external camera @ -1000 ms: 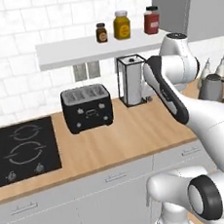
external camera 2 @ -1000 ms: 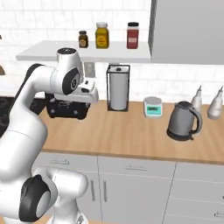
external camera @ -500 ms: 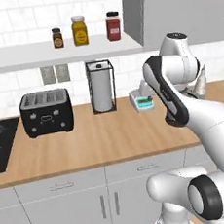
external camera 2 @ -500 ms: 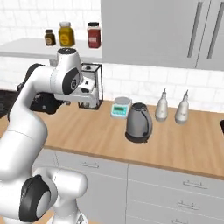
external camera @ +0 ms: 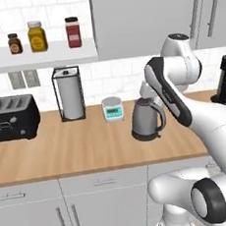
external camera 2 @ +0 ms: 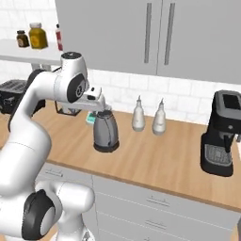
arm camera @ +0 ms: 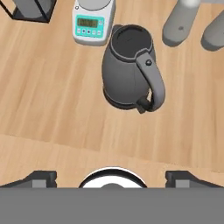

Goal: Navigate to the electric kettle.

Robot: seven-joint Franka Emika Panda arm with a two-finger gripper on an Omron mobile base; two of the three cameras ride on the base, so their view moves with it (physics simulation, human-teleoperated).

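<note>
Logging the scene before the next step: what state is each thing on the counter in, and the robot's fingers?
Kettle: upright on its base, lid shut.
Kitchen scale: display lit.
Paper towel holder: upright, roll loaded.
Two bottles: upright.
Upper cabinets: doors shut.
Fingers: spread apart, holding nothing.

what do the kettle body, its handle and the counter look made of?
Electric kettle body: grey brushed-looking metal, matte with a soft sheen. Its handle: darker and uniform, probably plastic, though the render leaves that open. Counter: light wood, with visible plank seams and grain.
</note>
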